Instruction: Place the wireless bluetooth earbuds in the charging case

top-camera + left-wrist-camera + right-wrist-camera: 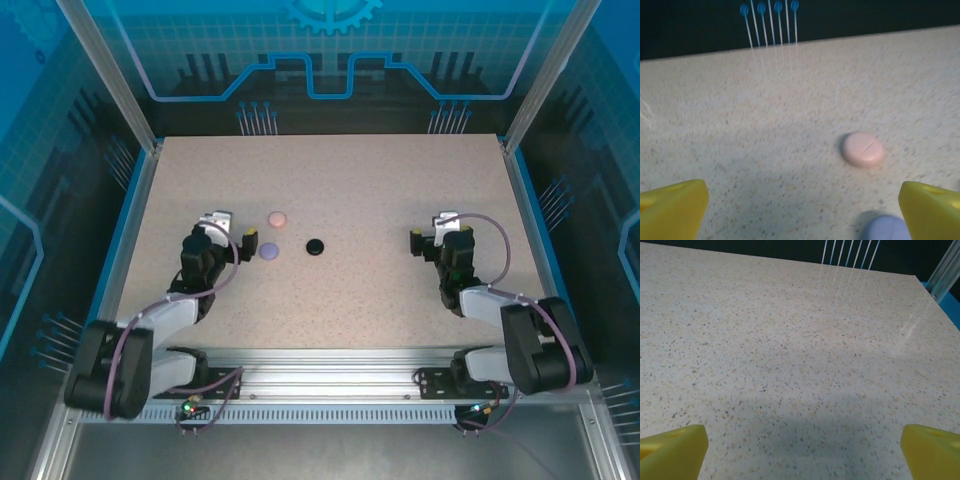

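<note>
Three round charging cases lie on the speckled table (360, 190): a pink case (277, 218), a lavender case (268, 250) and a black case (315, 245). The earbuds are out of view. My left gripper (236, 226) stands open just left of the pink and lavender cases, touching neither. In the left wrist view the pink case (863, 149) lies ahead and to the right, and the lavender case (887, 229) sits beside the right yellow finger (932, 210). My right gripper (428, 226) is open over bare table, well right of the black case.
Aluminium posts and blue rails frame the table on the left (130, 190) and right (525, 190). Thin blue-tipped pins (769, 22) stand past the far edge. Between the black case and the right gripper lies bare table top (790, 350).
</note>
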Motion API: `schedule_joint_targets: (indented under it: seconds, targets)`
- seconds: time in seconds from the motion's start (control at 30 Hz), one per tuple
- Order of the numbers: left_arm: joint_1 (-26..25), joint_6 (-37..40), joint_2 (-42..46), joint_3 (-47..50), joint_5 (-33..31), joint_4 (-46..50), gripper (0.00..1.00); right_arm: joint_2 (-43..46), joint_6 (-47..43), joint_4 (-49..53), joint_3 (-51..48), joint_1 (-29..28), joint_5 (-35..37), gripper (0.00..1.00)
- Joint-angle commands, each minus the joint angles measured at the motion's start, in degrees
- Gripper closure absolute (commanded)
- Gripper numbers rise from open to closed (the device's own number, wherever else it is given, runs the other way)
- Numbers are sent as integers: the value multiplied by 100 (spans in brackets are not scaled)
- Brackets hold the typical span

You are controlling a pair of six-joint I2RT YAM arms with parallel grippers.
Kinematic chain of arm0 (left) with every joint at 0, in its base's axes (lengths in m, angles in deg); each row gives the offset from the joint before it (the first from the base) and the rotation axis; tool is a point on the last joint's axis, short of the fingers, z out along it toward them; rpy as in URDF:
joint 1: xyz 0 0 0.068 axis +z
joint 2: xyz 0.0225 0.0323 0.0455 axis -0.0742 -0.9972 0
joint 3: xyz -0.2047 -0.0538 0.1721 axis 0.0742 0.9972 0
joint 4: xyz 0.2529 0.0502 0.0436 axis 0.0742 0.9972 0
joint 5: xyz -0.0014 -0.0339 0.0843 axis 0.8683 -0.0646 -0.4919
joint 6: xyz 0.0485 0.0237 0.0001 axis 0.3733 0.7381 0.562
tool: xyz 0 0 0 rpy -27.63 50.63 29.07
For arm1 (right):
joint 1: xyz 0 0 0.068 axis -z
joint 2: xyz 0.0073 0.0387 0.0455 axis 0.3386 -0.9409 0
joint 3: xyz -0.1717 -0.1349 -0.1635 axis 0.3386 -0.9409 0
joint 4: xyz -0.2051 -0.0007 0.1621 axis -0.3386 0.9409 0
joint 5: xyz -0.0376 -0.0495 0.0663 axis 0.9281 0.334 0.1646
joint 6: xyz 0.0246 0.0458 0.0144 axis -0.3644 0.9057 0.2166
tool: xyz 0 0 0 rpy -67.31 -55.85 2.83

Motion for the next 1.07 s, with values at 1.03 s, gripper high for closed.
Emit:
schedule_joint_targets:
  seconds: [1.03]
  targets:
    - [607,-617,-1701,-541,517,-996,1,-922,-155,-138,661,440,-1328,0]
